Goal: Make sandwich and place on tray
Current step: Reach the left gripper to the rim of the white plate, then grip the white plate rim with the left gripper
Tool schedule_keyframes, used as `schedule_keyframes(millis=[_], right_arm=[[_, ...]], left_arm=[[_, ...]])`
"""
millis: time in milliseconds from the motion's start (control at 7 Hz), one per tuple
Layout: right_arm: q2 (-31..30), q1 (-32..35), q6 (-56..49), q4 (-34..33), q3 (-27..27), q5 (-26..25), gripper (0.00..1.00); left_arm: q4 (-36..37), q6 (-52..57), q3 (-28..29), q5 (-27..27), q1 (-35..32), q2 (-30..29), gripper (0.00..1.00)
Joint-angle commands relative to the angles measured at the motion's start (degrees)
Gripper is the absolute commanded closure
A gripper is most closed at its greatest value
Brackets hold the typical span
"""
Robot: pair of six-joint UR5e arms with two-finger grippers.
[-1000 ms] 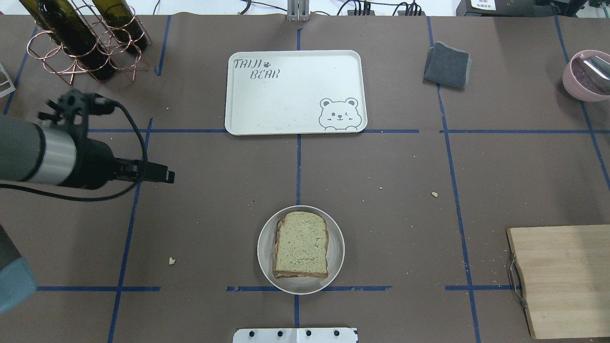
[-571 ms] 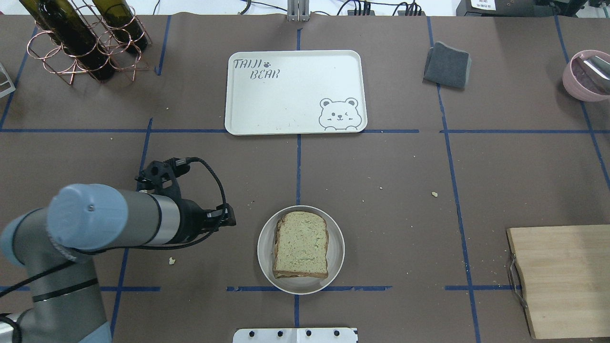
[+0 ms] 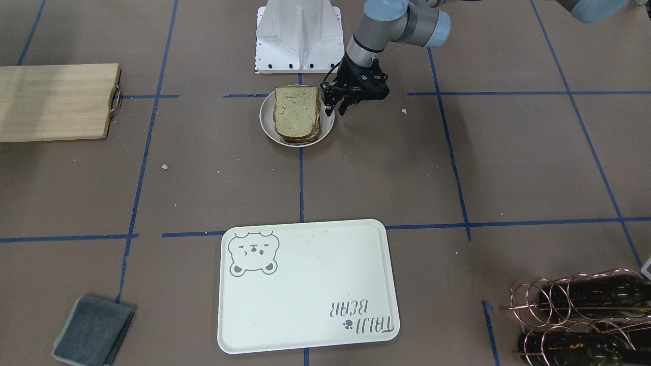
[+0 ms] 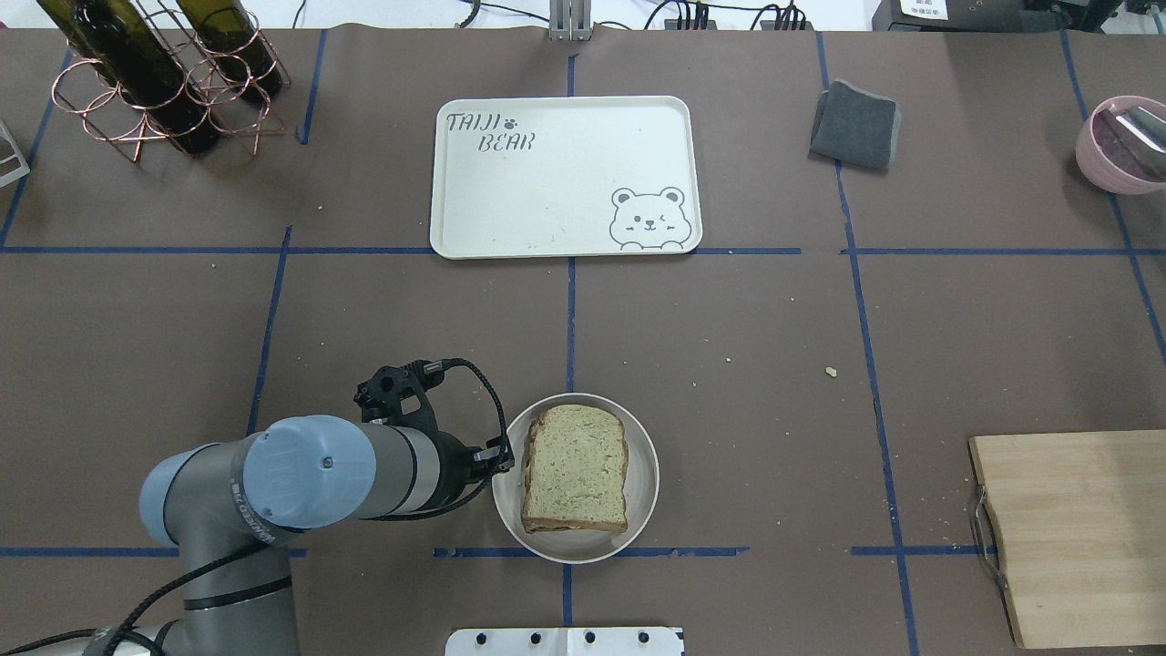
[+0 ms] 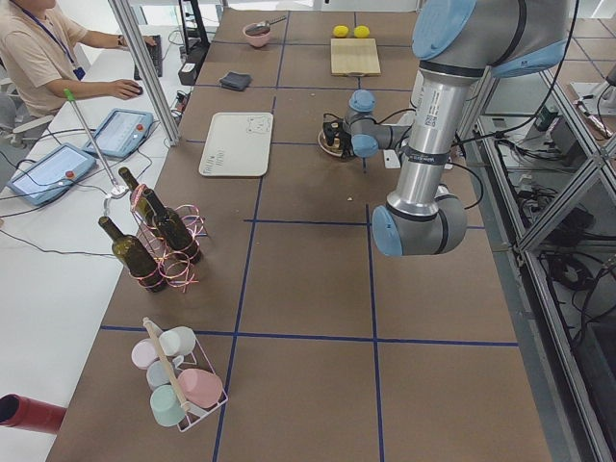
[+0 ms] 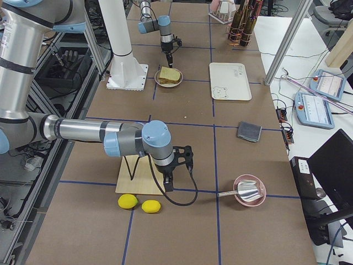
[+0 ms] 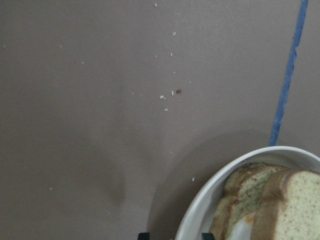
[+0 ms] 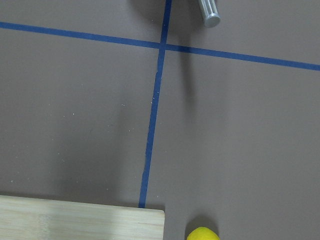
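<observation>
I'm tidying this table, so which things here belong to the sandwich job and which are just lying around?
For the job: sandwich, plate, tray, left gripper.
Lying about: cutting board, grey cloth, bottle rack, pink bowl, lemons.

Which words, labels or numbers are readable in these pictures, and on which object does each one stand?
"TAIJI BEAR": printed in a corner of the tray, beside a small paw print.
The white label at the overhead view's top edge: too small to read.
Nothing else is readable.
</observation>
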Motion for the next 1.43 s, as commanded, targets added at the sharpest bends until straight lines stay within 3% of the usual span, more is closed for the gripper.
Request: schedule_keyframes(millis=[0, 286, 857, 1143, 1286], right_arm=[[-0.01, 0.00, 0.00, 0.19, -0.55, -0.16, 0.00], [0.08, 0.00, 0.00, 0.19, -0.81, -0.16, 0.00], [0.08, 0.00, -0.09, 0.28, -1.61, -0.25, 0.00], [0.08, 0.00, -0.09, 0.28, -1.61, -0.25, 0.00], [0.08, 0.00, -0.09, 0.28, -1.78, -0.25, 0.00]], left_arm=[[0.01, -1.16, 0.72, 0.58, 1.53, -0.63, 0.56], [-0.08, -1.69, 0.81, 0.84, 1.63, -0.28, 0.85], [-0.26, -1.87, 1.34, 2.08, 1.89, -0.36, 0.85], [-0.26, -1.69, 0.38, 1.99, 1.89, -0.46, 1.00], [-0.26, -1.26, -0.93, 1.64, 1.55, -0.54, 1.00]])
